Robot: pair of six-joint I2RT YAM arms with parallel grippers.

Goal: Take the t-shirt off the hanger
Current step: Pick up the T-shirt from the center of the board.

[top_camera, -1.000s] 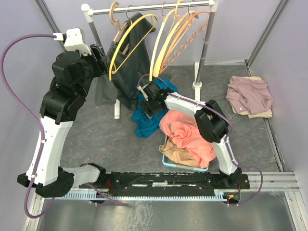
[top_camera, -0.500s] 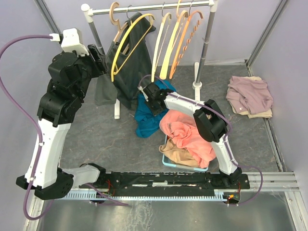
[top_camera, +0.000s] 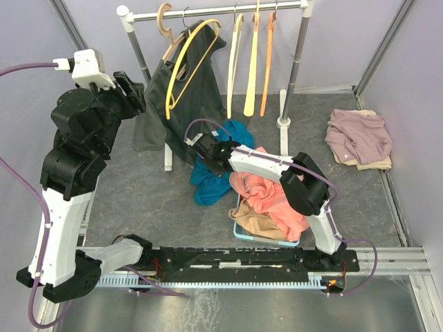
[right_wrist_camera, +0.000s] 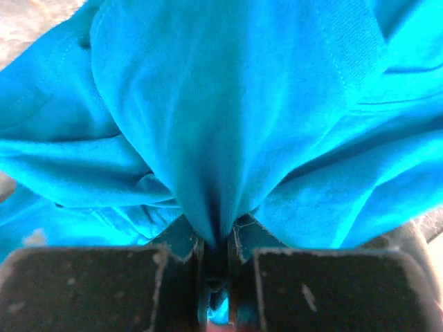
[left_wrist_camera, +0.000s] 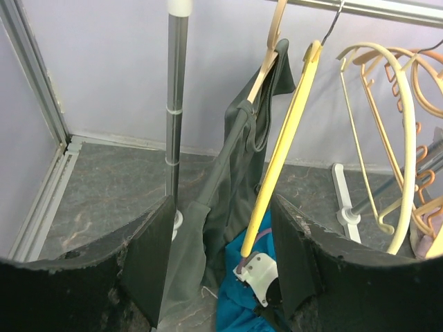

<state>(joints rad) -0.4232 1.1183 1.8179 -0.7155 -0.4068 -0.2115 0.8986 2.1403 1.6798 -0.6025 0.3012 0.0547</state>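
The dark grey t-shirt (top_camera: 201, 83) hangs slack on the wooden hanger (left_wrist_camera: 266, 59), which is hooked on the rail (top_camera: 208, 10). The blue t-shirt (top_camera: 211, 183) lies crumpled on the table (top_camera: 138, 194) below the rail, one fold pinched in the right gripper (right_wrist_camera: 217, 252).

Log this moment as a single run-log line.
right gripper: shut on blue t-shirt | left gripper: open, facing dark t-shirt | dark t-shirt: hanging on rack | blue t-shirt: heaped on table
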